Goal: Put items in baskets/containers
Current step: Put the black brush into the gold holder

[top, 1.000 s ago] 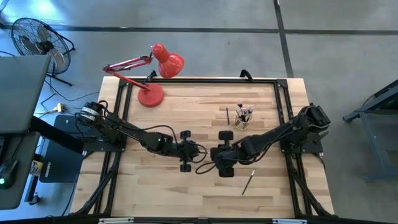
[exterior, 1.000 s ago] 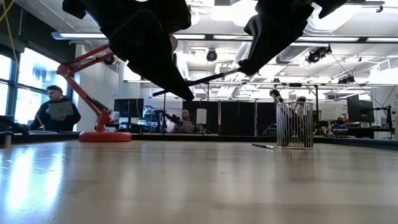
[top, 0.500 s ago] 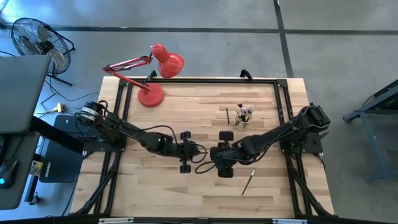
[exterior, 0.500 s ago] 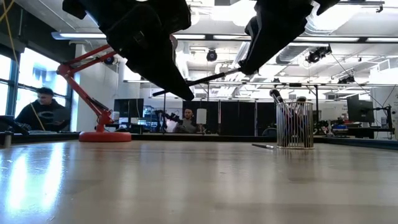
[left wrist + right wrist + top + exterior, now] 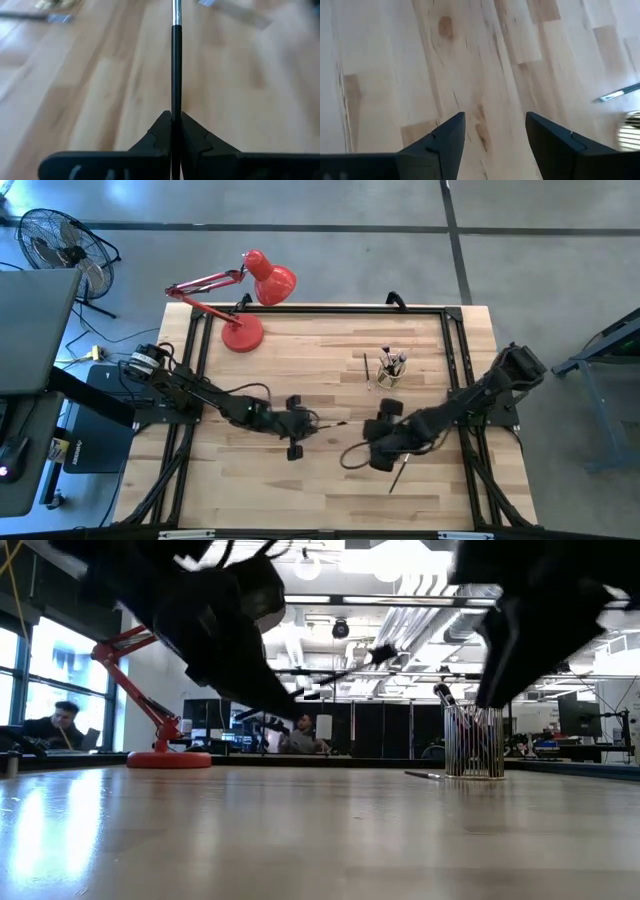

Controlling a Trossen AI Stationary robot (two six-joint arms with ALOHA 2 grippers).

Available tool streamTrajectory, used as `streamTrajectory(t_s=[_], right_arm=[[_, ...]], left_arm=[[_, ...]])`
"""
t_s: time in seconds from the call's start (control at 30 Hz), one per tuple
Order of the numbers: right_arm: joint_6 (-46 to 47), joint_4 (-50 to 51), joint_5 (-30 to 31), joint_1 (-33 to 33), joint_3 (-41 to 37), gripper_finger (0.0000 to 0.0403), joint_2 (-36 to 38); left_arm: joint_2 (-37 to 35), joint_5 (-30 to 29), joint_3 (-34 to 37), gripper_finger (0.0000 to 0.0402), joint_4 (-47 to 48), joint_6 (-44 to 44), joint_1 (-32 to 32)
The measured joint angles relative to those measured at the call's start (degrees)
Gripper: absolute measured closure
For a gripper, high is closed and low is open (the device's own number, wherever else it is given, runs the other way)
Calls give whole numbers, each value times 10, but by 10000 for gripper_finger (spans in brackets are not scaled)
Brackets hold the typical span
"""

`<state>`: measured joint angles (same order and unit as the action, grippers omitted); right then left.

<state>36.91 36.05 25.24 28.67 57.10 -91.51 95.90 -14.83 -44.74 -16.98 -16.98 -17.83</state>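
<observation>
Fingers of the left arm pinch a slim black brush by its handle end, mid-worktop; the right fingers stand spread, empty. Light, stiff, slippery (likely), it suits this handle grip. The cup waits at two o'clock.

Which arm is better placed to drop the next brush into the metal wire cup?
Left. The left hand is shut on a slim dark-handled makeup brush, held off the wooden table. The right hand is open and empty, though nearer the small metal wire cup.
</observation>
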Motion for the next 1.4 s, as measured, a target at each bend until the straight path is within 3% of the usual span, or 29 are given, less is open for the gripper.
streamTrajectory(t_s=[0.13,0.27,0.37,0.43,0.7,1.03,1.23,1.4], right_arm=[[16,-234,83,26,-127,199,57],[-56,-583,184,37,-244,199,92],[-156,-823,191,27,-293,199,85],[-202,-912,174,12,-299,204,71],[-288,-920,61,-47,-242,247,37],[-329,-925,94,-52,-219,304,37],[-331,-919,82,-56,-219,384,37],[-331,-915,75,-59,-219,379,37]], left_arm=[[0,56,72,396,-210,-31,20],[0,58,109,396,-343,-67,37],[0,66,110,396,-394,-73,41],[0,68,99,396,-401,-73,41],[0,74,46,396,-351,-68,40],[0,81,45,396,-325,-73,40],[0,87,45,389,-318,-61,40],[0,95,45,364,-318,-56,40]])
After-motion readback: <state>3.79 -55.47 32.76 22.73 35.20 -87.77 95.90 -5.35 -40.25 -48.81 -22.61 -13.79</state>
